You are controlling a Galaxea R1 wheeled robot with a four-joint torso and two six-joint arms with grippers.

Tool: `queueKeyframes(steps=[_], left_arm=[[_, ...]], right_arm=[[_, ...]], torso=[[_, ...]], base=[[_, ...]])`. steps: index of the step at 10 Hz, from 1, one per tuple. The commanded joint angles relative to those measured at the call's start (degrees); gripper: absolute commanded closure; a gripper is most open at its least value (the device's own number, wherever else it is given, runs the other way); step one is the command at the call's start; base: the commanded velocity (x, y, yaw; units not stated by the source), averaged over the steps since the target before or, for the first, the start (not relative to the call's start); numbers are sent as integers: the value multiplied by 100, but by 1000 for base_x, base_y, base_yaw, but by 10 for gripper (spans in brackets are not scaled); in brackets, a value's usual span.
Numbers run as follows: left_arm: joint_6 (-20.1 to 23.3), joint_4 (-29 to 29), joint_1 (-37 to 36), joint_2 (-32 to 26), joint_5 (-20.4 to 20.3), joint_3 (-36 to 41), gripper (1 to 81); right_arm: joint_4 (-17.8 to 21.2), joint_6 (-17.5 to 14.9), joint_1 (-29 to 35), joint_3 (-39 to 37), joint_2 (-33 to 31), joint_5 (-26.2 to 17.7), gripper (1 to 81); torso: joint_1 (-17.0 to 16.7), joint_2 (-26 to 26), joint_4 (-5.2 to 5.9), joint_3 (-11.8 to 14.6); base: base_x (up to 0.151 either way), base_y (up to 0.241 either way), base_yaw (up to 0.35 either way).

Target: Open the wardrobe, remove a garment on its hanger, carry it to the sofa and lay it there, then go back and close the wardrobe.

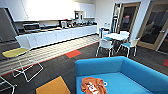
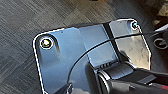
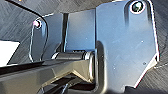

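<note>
The bright blue sofa [image 1: 125, 72] stands close in front of me at the lower right of the head view. The burnt-orange garment [image 1: 92, 85] lies crumpled on its seat near the front left corner, with white letters partly showing. A small white piece at the garment's right edge looks like part of the hanger [image 1: 105, 83]. Nothing is touching the garment. Both wrist views look down past the robot's own dark plate onto grey carpet.
An orange carpet tile lies left of the sofa. A yellow stool on a white wire frame [image 1: 15, 52] stands at the left. A white table with chairs [image 1: 116, 37] is beyond the sofa, a kitchen counter [image 1: 57, 35] along the back, and wood-framed glass doors [image 1: 152, 25] at the right.
</note>
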Motion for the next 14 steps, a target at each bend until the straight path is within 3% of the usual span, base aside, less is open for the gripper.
queueKeyframes(steps=[1, 14], left_arm=[[28, 69, -271, -47, 222, -31, 10], [36, 148, -245, 5, 249, -31, 10]], right_arm=[[4, -21, 215, -11, -9, -243, 10], [-5, -13, 250, -2, 8, -296, 10]], torso=[[0, 0, 0, 0], [2, 2, 0, 0]], base=[[0, 0, 227], [0, 0, 253]])
